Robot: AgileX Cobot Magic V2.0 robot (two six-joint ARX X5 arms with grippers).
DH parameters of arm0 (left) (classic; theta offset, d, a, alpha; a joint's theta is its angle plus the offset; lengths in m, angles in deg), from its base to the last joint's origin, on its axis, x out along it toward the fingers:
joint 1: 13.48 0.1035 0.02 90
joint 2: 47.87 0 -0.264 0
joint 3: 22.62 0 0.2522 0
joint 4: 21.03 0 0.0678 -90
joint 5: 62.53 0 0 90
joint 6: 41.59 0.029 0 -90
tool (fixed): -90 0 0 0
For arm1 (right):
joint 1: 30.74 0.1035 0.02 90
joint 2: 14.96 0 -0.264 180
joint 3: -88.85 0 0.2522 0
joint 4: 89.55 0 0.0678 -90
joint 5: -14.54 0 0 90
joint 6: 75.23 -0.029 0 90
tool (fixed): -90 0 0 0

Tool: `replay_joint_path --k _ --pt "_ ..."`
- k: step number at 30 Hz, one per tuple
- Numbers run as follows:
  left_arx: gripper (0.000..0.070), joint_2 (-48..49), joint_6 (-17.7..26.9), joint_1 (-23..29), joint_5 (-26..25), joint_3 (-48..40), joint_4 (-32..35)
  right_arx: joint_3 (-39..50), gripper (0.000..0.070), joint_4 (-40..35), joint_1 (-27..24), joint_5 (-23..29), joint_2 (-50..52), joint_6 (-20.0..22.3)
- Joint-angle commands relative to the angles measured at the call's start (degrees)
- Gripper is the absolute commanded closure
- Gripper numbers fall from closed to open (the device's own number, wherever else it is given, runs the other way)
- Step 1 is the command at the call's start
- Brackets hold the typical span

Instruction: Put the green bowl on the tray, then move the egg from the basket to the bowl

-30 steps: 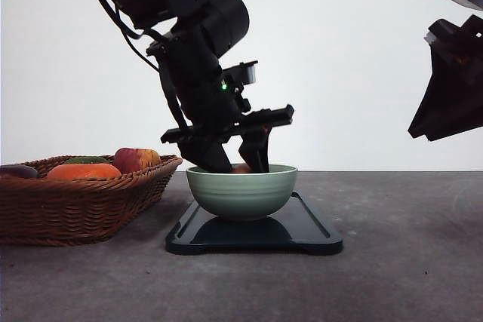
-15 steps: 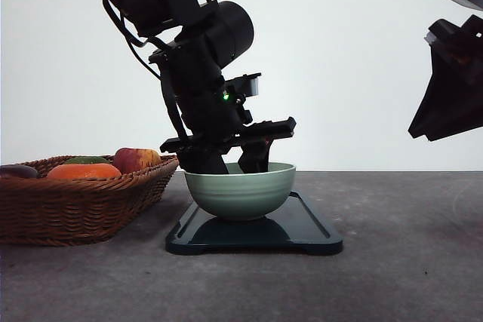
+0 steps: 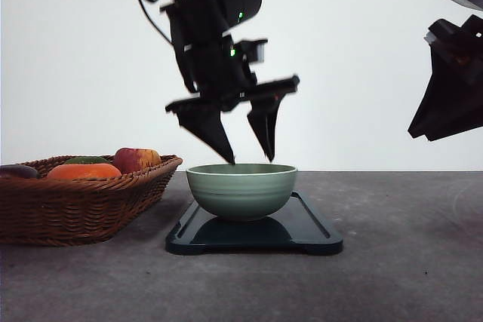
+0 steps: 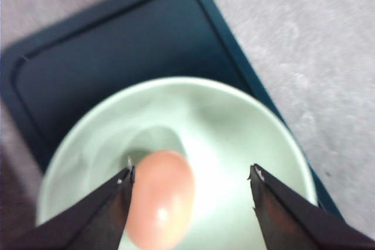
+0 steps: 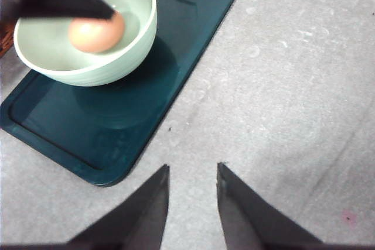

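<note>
One egg [image 4: 159,197], blurred, in green bowl [image 4: 234,139].

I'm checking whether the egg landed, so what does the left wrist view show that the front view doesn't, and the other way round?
Left wrist view: the egg lying inside the bowl, between the open fingers. Front view: the basket with produce, the left gripper open and empty above the bowl's rim, and the right arm raised off to the side. Both: the bowl sitting on the tray, with the gripper open over it.
</note>
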Motion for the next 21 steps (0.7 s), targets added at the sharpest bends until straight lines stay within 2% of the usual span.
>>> replay_joint_path --k 1,6,10,21 --pt "0.0302 -0.5 1.9 -0.1 0.1 2.4 -1.9 -0.2 0.0544 -0.5 0.1 -0.2 -0.3 0.2" --pt "0.0303 2.9 2.4 0.8 0.1 2.7 -5.9 -0.2 0.0544 -0.5 0.1 -0.2 -0.3 0.1" --pt "0.0305 6.8 4.5 1.3 0.1 1.0 -7.0 -0.2 0.0544 -0.5 0.1 -0.3 -0.3 -0.3" --pt "0.0308 25.8 6.0 3.5 -1.0 -19.0 0.7 -0.2 0.0544 -0.5 0.1 -0.3 -0.3 -0.4"
